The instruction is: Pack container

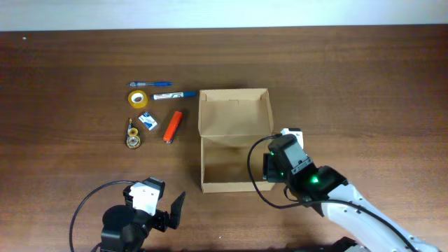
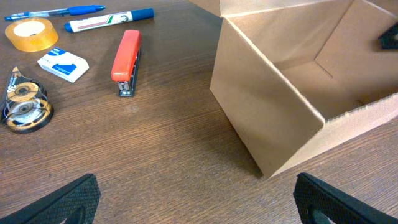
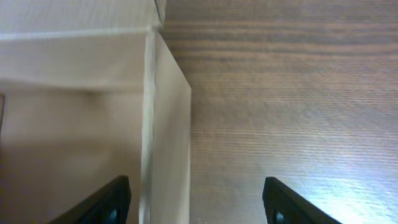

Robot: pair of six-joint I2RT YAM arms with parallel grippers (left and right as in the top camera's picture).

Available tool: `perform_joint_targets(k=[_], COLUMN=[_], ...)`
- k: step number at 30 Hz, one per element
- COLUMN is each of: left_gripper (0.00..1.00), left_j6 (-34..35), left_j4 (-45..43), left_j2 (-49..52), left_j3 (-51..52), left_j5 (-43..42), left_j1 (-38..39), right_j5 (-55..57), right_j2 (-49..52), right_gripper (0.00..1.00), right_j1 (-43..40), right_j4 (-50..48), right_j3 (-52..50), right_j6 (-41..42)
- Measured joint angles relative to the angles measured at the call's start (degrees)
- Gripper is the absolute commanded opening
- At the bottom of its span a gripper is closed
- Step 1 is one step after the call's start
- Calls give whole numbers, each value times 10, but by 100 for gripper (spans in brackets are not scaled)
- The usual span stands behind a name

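The container (image 1: 227,187) is a plain brown cardboard box standing open at the table's middle, with its lid flap laid back on the far side. Nothing shows inside it. My right gripper (image 1: 268,168) is at its right wall, open. In the right wrist view the gripper (image 3: 196,190) straddles that wall (image 3: 171,137), one finger inside and one outside, neither touching it. My left gripper (image 1: 166,212) is near the front edge, left of the box. It stands open (image 2: 196,190) over bare wood, facing the box's corner (image 2: 261,118).
Left of the box lie a blue pen (image 1: 149,84), a marker (image 1: 173,94), a yellow tape roll (image 1: 138,99), a red stapler (image 1: 173,127), a small white and blue eraser (image 1: 148,120) and a correction tape dispenser (image 1: 133,135).
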State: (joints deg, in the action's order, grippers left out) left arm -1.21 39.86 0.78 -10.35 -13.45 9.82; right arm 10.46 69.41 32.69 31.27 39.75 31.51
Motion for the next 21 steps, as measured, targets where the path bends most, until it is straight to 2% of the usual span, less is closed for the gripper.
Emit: perform_joint_targets(k=[4,5,8,10,15,21], left_gripper=[99,99,99,99,99,99], left_j6=[0,0,0,0,0,0], left_j4=[0,0,0,0,0,0], left_j2=[0,0,0,0,0,0], left_j3=[0,0,0,0,0,0], left_j5=[0,0,0,0,0,0], left_j1=[0,0,0,0,0,0], right_j5=[-2,-1,7,19,38,10], right_j2=[-28,-39,-68,-82,-89,-19], right_gripper=[70,77,83,88,90,90], right_j1=[0,0,0,-3,-43,-145], right_j4=[90,110,130,127,73,-9], right_j3=[70,91,129,141,146,155], right_j6=[0,0,-8,-18,-60,-111])
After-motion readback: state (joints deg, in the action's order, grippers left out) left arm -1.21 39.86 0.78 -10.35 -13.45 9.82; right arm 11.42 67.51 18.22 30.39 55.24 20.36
